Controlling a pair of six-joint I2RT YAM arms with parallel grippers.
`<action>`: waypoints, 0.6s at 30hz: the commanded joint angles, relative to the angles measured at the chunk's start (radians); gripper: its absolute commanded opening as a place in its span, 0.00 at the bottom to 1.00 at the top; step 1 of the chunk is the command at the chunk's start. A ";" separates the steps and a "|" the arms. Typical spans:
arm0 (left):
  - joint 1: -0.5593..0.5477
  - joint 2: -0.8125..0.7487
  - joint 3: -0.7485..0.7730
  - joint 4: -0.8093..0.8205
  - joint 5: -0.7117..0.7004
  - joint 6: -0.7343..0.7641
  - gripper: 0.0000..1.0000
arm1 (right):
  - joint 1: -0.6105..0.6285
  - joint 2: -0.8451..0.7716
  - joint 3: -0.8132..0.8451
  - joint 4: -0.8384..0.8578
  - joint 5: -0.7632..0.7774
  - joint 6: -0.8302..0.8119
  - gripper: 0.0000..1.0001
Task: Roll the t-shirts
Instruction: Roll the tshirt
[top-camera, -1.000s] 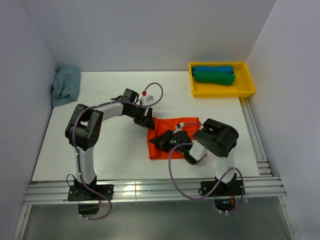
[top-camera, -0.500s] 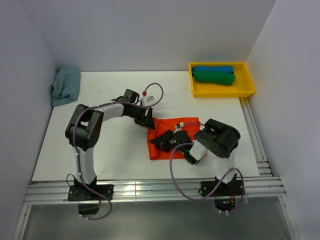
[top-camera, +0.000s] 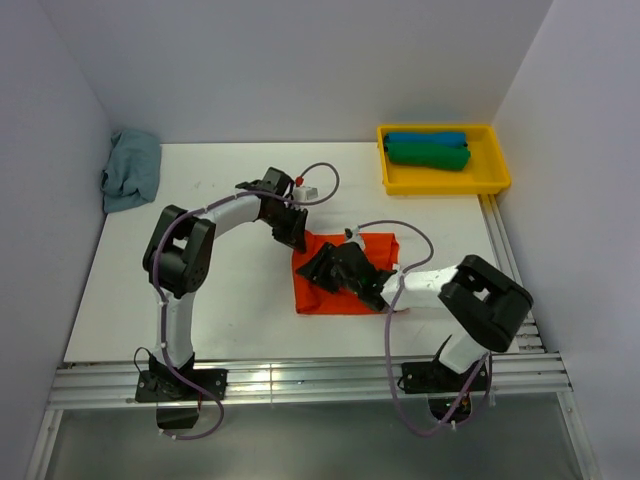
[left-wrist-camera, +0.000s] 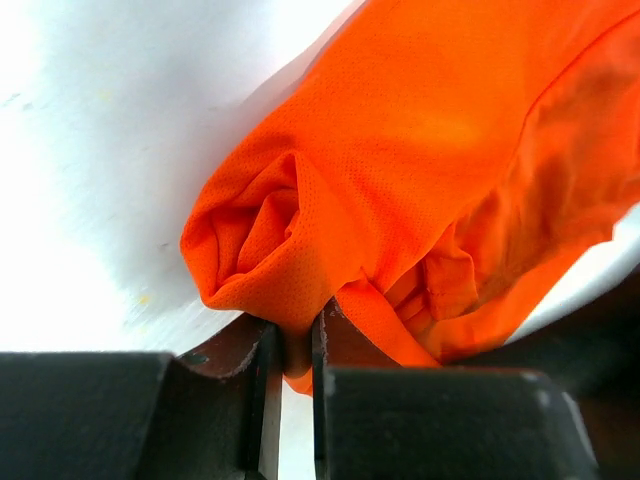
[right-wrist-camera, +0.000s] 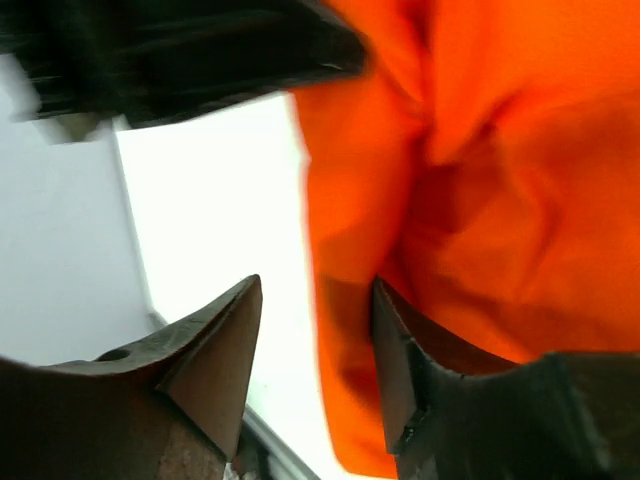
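Left fingers (left-wrist-camera: 225, 400) pinched on bunched corner of orange t-shirt (left-wrist-camera: 400, 160); right fingers (right-wrist-camera: 215, 350) spread apart at its edge.

No writing to read

No letters, numbers, brand marks or signs can be read in any of the three views: the orange t-shirt (top-camera: 315, 300) is plain cloth, and the yellow tray (top-camera: 440, 186) at the far right and the white desk (top-camera: 250, 310) carry no legible label.
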 joint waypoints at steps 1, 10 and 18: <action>-0.022 -0.012 0.059 -0.100 -0.097 0.037 0.00 | 0.062 -0.107 0.140 -0.374 0.229 -0.152 0.56; -0.072 0.031 0.131 -0.180 -0.198 0.031 0.00 | 0.210 0.030 0.547 -0.874 0.571 -0.290 0.56; -0.094 0.071 0.197 -0.257 -0.231 0.034 0.00 | 0.268 0.245 0.797 -1.112 0.725 -0.291 0.54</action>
